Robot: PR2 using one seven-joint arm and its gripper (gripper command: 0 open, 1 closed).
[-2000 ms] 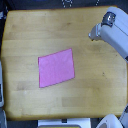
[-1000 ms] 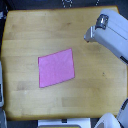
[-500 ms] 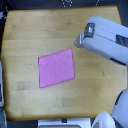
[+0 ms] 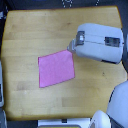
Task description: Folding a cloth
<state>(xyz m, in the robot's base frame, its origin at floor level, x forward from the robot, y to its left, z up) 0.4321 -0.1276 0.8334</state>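
Observation:
The pink-magenta cloth (image 4: pixel 56 68) lies flat and unfolded on the wooden table (image 4: pixel 30 30), a little left of centre, its four straight edges slightly turned. My gripper (image 4: pixel 70 47) reaches in from the exterior view's right on a bulky grey-white arm (image 4: pixel 100 42). Its tip sits just above the cloth's upper right corner, very near or touching it. The frame is too coarse to show whether the jaws are open or shut.
The table's edges run along all four sides of the view. White robot body parts (image 4: pixel 117 102) fill the lower right corner. A pale strip (image 4: pixel 2 90) lies past the left edge. Dark objects (image 4: pixel 65 3) sit beyond the far edge.
The arm has swung from the top right corner down and left toward the cloth's upper right corner. The cloth has not moved.

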